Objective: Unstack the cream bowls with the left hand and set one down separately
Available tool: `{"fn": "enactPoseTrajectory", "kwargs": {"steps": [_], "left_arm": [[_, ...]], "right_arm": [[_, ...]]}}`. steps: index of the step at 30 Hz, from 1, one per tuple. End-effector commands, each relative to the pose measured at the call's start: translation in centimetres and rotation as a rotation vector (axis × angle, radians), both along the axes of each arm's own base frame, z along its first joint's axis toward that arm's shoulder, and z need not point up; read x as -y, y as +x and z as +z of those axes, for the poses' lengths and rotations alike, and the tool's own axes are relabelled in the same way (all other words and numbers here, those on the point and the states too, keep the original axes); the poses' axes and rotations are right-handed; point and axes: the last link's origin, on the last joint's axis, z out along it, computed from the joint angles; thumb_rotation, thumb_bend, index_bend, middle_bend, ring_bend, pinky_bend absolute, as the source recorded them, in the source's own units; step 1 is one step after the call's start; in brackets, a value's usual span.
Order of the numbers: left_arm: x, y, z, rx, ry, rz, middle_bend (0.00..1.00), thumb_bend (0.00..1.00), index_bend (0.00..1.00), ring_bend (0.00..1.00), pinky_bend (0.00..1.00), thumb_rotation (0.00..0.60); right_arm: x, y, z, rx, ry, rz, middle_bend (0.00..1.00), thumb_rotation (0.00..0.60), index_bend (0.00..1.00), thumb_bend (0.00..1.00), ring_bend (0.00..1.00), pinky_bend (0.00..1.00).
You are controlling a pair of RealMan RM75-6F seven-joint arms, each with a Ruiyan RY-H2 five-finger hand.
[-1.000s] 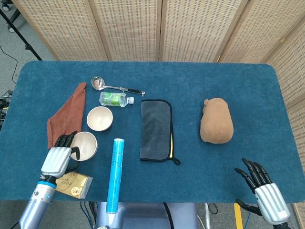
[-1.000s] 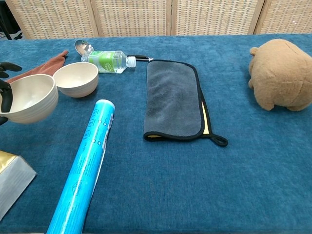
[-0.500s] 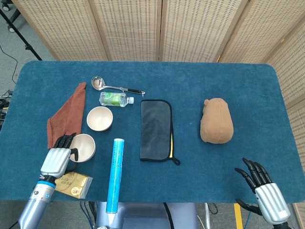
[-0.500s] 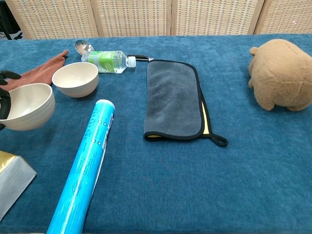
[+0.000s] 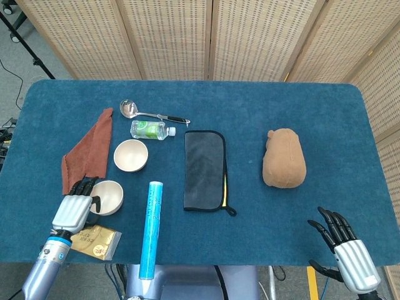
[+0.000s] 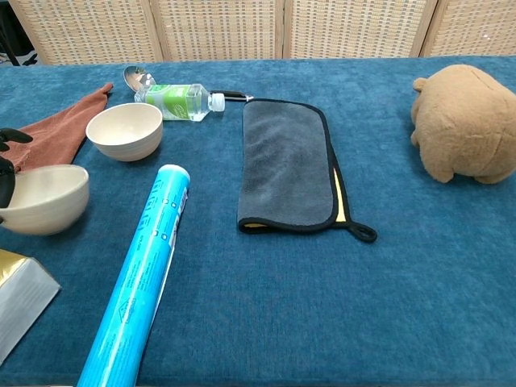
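No legible text on the blue tube (image 6: 143, 278) or bottle (image 6: 184, 101).

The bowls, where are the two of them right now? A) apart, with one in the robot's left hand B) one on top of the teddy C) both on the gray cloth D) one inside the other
A: one bowl sits alone by the bottle, while the left hand holds the other bowl nearer the robot.
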Motion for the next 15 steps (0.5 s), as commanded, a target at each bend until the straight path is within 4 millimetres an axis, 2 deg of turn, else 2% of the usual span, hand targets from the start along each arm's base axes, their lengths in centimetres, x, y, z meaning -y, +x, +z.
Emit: {"fn": "enactPoseTrajectory", "kwargs": {"steps": [1,9,15], "left_arm": [[-0.04,-0.02,0.05,-0.006,0.0,-0.003,0.03,0.32,0.52,0.08,0.05,0.6],[-0.23,0.12,0.31,-0.027,0.001,-0.025,0.0,0.31,0.31,0.08,0.05,0.6],[-0.36,0.41,0.73,-0.028,0.001,-0.035,0.0,0.27,0.07,0.08,0.05,0.6]], "right_arm": [[0.0,0.0,0.0,0.0,0.0,0.0,0.0,0.6,0.16,0.0,0.0,0.07],[0.04,-0.01,0.03,0.004,-0.002,0.0,0.0,0.6,0.16,0.0,0.0,0.07],[0.08,-0.04,0.0,0.003,-0.002,-0.001,0.0,0.6,0.16,0.0,0.0,0.07]]}}
